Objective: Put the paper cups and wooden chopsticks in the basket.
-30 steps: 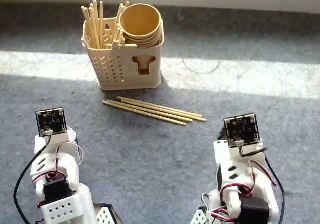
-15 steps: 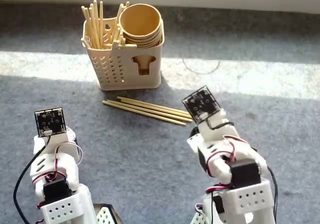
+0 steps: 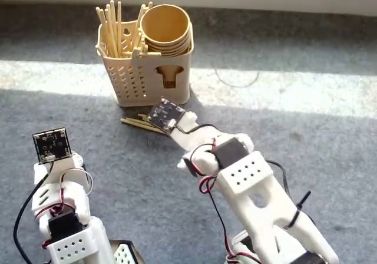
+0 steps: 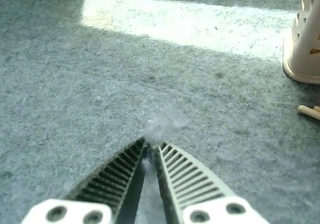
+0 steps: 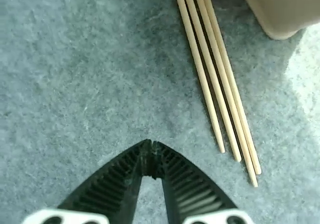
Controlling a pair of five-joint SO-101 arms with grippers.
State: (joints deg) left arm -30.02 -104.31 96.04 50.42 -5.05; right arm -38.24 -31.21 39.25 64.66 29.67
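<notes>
The cream basket [image 3: 144, 78] stands on the grey carpet holding stacked paper cups [image 3: 166, 27] and a bundle of wooden chopsticks [image 3: 115, 28]. Several loose chopsticks [image 5: 215, 84] lie side by side on the carpet in front of the basket; their ends [image 3: 134, 122] stick out from under my right arm [image 3: 235, 170]. My right gripper [image 5: 151, 146] is shut and empty, just above the carpet beside the loose chopsticks, apart from them. My left gripper [image 4: 150, 145] is shut and empty over bare carpet, near the front left.
A basket corner [image 5: 280, 9] sits close beyond the loose chopsticks. The basket's wall [image 4: 305, 49] and chopstick tips [image 4: 310, 111] show far off in the left wrist view. A sunlit band [image 3: 294, 93] crosses the carpet, with open carpet around it.
My right arm has swung forward and left from its folded pose, and now stretches over the loose chopsticks toward the basket. The left arm has barely shifted.
</notes>
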